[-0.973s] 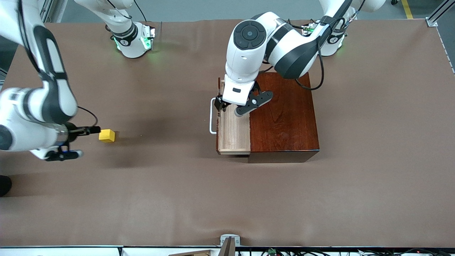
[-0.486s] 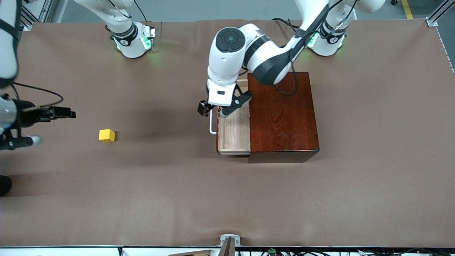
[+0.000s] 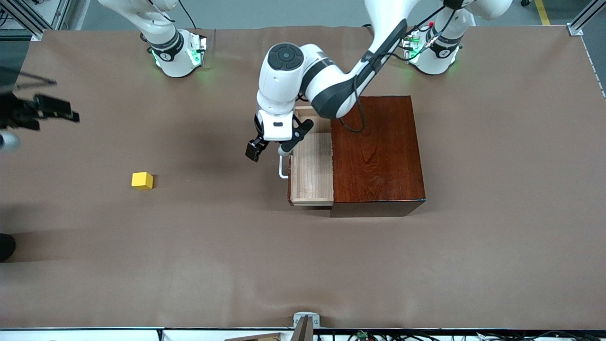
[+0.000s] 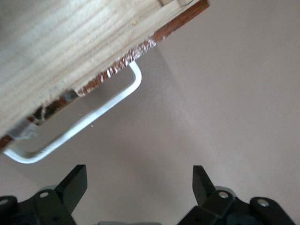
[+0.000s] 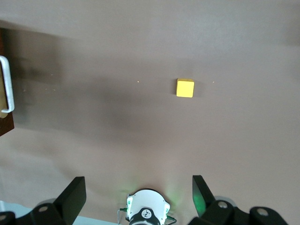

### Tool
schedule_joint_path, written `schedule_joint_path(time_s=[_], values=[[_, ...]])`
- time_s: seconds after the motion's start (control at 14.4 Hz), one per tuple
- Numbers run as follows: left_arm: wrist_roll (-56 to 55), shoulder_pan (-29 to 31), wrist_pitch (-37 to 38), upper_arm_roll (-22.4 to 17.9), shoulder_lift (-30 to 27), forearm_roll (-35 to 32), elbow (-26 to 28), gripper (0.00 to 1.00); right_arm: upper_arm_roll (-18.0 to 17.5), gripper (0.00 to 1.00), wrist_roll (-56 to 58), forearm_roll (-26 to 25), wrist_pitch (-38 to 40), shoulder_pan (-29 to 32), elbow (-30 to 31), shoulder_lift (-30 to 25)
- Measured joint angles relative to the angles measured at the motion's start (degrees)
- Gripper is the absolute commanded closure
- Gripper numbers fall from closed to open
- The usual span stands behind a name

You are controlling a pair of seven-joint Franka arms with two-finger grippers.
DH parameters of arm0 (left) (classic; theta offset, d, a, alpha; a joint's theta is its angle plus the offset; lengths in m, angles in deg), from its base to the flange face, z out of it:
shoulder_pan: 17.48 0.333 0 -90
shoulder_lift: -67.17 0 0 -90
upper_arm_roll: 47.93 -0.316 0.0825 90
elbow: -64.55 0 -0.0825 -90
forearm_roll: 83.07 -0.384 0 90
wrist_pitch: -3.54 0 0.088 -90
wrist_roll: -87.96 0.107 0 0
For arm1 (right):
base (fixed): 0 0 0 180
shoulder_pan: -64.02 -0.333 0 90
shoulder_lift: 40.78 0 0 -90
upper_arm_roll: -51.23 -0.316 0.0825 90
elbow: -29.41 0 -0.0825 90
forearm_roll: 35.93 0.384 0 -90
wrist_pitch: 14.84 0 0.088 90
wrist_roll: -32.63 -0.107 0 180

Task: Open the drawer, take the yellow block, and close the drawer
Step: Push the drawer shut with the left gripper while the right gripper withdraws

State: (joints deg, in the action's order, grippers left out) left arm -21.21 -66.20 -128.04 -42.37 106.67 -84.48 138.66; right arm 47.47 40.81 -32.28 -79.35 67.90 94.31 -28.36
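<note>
Over the white handle [image 3: 282,168] of the open drawer [image 3: 311,166], left claw [image 3: 268,150] hovers released; right claw [image 5: 138,199] released above bench [image 3: 236,260], yellow block [image 3: 142,180] lying free.

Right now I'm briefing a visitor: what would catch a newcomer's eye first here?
The dark box mid-table, its drawer pulled open toward the right arm's end. The left gripper hangs open over the white handle. The yellow block sits alone on the table toward the right arm's end, with the right gripper raised, open.

Count: one yellow block [image 3: 142,180]; one wooden box [image 3: 376,154] with one drawer [image 3: 311,166], one white handle [image 3: 281,170]. Two arms, two grippers: left gripper [image 3: 269,150], right gripper [image 3: 28,121]. One desk [image 3: 303,265].
</note>
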Motion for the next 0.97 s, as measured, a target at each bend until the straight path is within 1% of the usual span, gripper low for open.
schedule_joint_path(time_s=[0.14, 0.21, 0.49, 0.63, 0.76, 0.97], values=[[-3.67, -2.38, -2.71, -2.08, 1.69, 0.37, 0.01, 0.00, 0.02, 0.00, -1.65, -2.11, -0.84, -2.24, 1.47, -3.52], [-4.81, -3.16, -3.30, -2.61, 2.40, 0.46, 0.01, 0.00, 0.02, 0.00, -2.71, -2.60, -2.07, -3.17, 3.18, -4.94], [-6.04, -3.97, -3.39, -3.29, 5.45, 0.48, 0.04, 0.00, 0.14, 0.00, -3.44, -2.71, -8.44, -3.85, 12.72, -9.50], [-6.15, -3.98, -3.43, -3.52, 6.60, 0.48, 0.04, 0.00, 0.17, 0.00, -3.44, -2.71, -10.77, -4.21, 16.17, -11.50], [-6.66, -4.00, -2.97, -3.69, 6.92, 0.48, 0.04, 0.00, 0.83, 0.00, -3.44, -2.70, -11.69, -4.53, 17.83, -12.85], [-8.00, -4.01, -1.70, -4.53, 6.91, 0.49, -0.32, 0.00, 2.24, 0.00, -3.44, -2.53, -12.82, -4.65, 18.57, -13.50]])
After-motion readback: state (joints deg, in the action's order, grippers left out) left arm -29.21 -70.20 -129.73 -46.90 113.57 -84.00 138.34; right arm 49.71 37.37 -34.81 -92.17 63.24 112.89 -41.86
